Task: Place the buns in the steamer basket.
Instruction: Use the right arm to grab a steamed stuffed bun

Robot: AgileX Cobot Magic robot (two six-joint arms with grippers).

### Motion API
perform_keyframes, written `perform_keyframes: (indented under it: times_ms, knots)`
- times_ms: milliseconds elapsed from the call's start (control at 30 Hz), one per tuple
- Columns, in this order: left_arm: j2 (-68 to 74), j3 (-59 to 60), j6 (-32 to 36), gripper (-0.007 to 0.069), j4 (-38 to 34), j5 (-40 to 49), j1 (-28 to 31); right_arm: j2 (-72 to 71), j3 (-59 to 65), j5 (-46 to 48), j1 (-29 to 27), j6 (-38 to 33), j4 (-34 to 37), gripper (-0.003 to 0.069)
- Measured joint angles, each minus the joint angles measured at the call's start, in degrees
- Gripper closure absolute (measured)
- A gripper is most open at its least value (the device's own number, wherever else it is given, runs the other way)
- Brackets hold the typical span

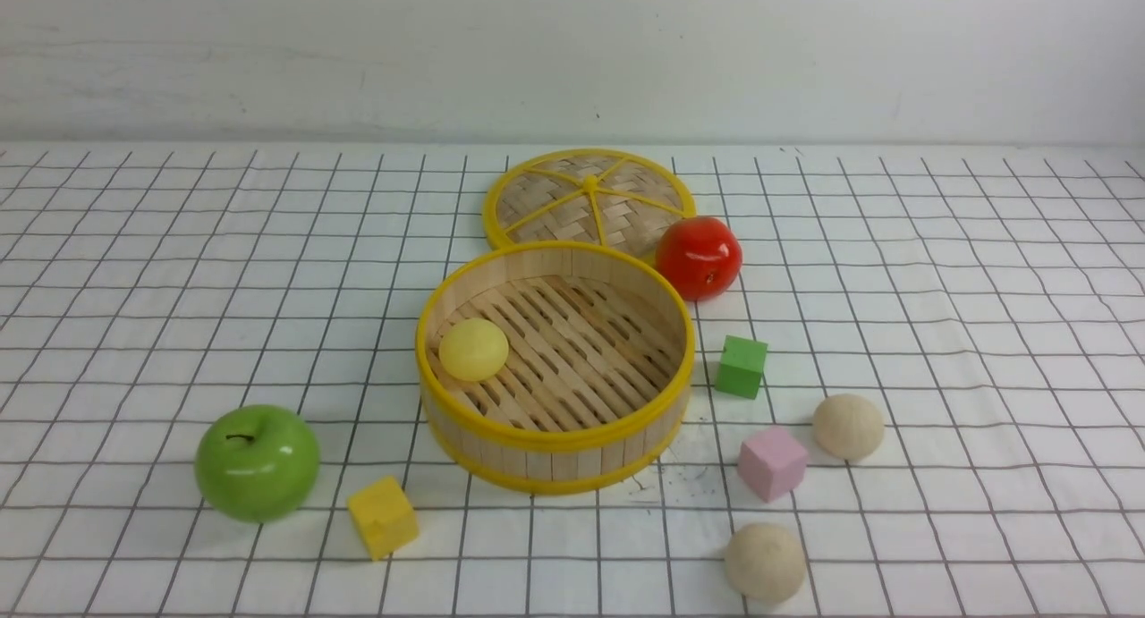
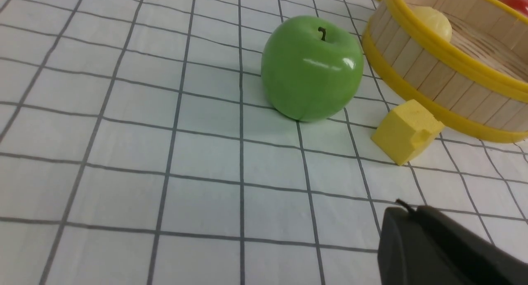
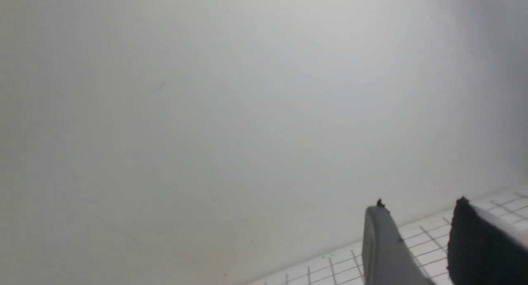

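Three buns are showing in the front view: one inside the steamer basket [image 1: 555, 439], two outside it. The pale yellow bun [image 1: 473, 350] is resting on the slatted floor, close to the left part of the wall. The farther cream bun [image 1: 848, 427] is sitting on the gridded surface [image 1: 134, 287] to the right of the basket, just beside a pink cube [image 1: 773, 461] that is lying between it and the basket. The nearer cream bun [image 1: 765, 561] is lying nearer still, apart from the pink cube.

A green cube [image 1: 742, 366] is standing just right of the basket. A red apple [image 1: 699, 257] is sitting at the basket's far right, overlapping the edge of a flat woven disc [image 1: 588, 198] that is lying behind the basket. A green apple [image 1: 258, 462] and a yellow cube [image 1: 383, 516] are sitting to the near left of the basket, close together but not touching.

The left gripper [image 2: 412, 213] is pointing toward the green apple and yellow cube, its fingers pressed together and gripping nothing. The right gripper [image 3: 420, 210] is facing the blank wall, its fingers standing partly apart — nothing is lying between them.
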Motion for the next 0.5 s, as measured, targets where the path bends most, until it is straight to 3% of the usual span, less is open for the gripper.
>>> perform_keyframes:
  times_ms: [267,500]
  knots:
    - [0.0,0.0,0.0,0.0607,0.0,0.0,0.0,7.1,-13.8,11.4,0.0,7.1,2.5,0.0419]
    - [0.0,0.0,0.0,0.0606,0.0,0.0,0.0,27.3,-38.3,33.5,0.0,6.9,-6.3,0.0419]
